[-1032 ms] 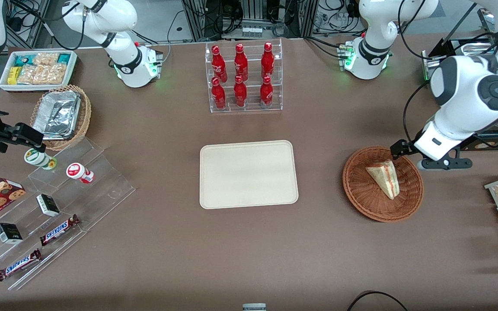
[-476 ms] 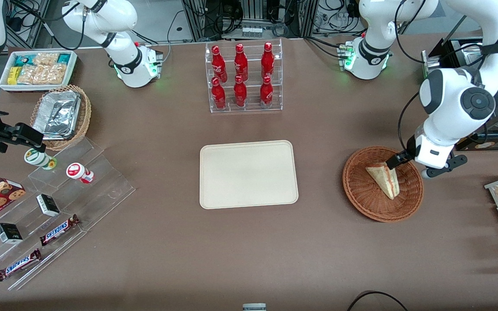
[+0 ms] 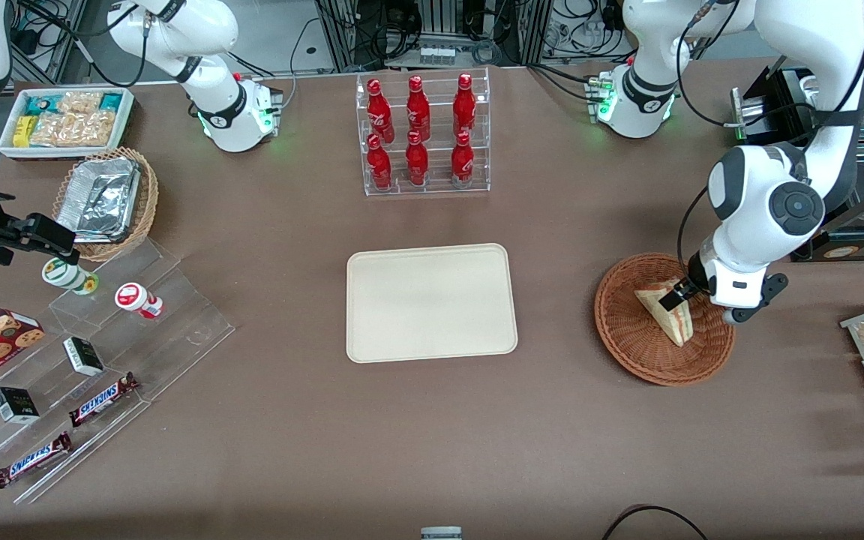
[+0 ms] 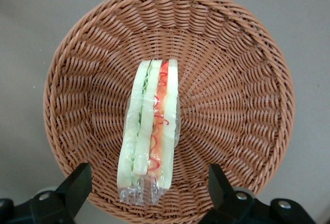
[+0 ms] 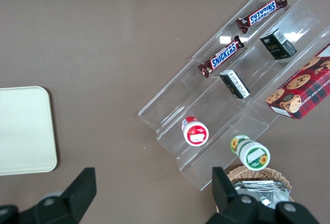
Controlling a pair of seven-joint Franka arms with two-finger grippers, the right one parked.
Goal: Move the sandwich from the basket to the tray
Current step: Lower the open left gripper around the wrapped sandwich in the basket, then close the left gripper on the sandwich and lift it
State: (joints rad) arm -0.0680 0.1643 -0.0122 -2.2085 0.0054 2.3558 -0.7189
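Hovering over the basket (image 3: pixel 663 320) at the right of the front frame, the gripper (image 3: pixel 678 297) is hanging wide open with nothing held; in the wrist view its two dark fingers (image 4: pixel 77 185) are standing well apart, one to each side of the sandwich (image 4: pixel 149 131), and neither is touching it; the sandwich is lying in the middle of the round reddish-brown wicker basket, cut edge up, showing pale bread, green lettuce and red-orange filling under a clear wrap; in the front view the same wedge (image 3: pixel 666 315) is sitting partly under the gripper, with the basket resting on the brown table (image 3: pixel 432 435) at centre right; the cream tray (image 3: pixel 430 301) is lying bare in the middle of the frame, well apart from the basket, toward the parked arm's end.

Judging by its look, the sandwich is probably light and soft; the bread is likely to squash under a hard squeeze, and the film may be slippery; the best hold seems to be across the two flat bread faces near mid-length, where the wedge is thickest, closing gently so the layers stay together; gripping at the thin tip risks the wedge pivoting or sliding out; the open weave underneath may snag a fingertip if it drops too low.
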